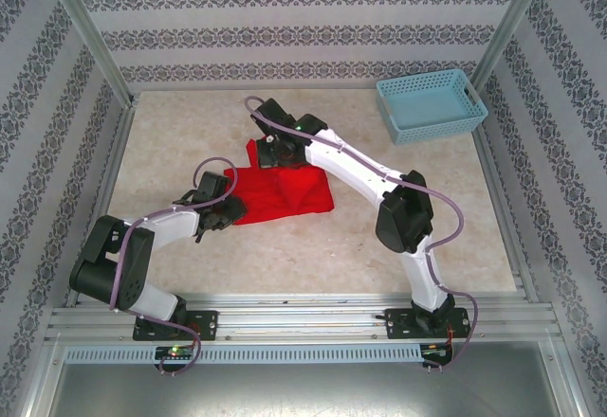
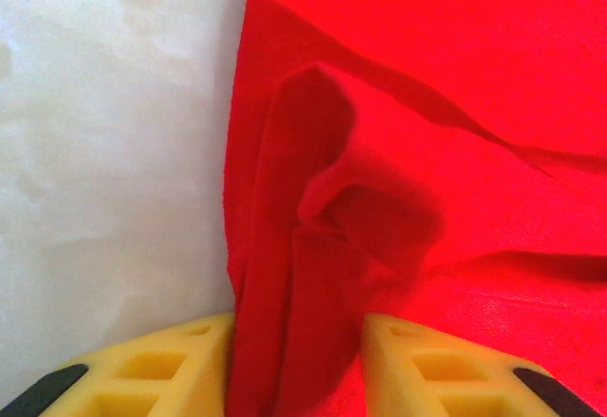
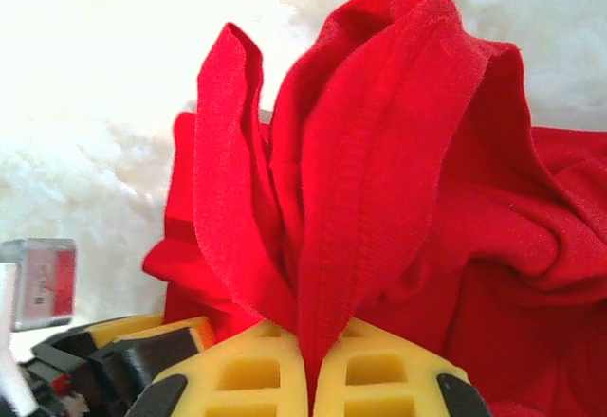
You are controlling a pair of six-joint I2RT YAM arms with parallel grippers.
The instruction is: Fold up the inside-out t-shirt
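Note:
The inside-out t-shirt (image 1: 289,192) lies as a bright red, roughly folded rectangle on the pale table, left of centre. My left gripper (image 1: 226,210) is at its near left edge. In the left wrist view a thick bunch of the red cloth (image 2: 313,246) fills the gap between the yellow fingers (image 2: 180,365), and my left gripper (image 2: 299,336) is shut on it. My right gripper (image 1: 268,154) is at the middle of the shirt's far edge. In the right wrist view it (image 3: 311,346) is shut on a ribbed, stitched edge of the shirt (image 3: 379,133), which stands up in folds above the pads.
A light blue plastic basket (image 1: 432,104) stands at the far right corner of the table (image 1: 313,256). Patterned walls and metal frame posts (image 1: 90,38) close in the sides and back. A metal rail (image 1: 303,322) runs along the near edge by the arm bases.

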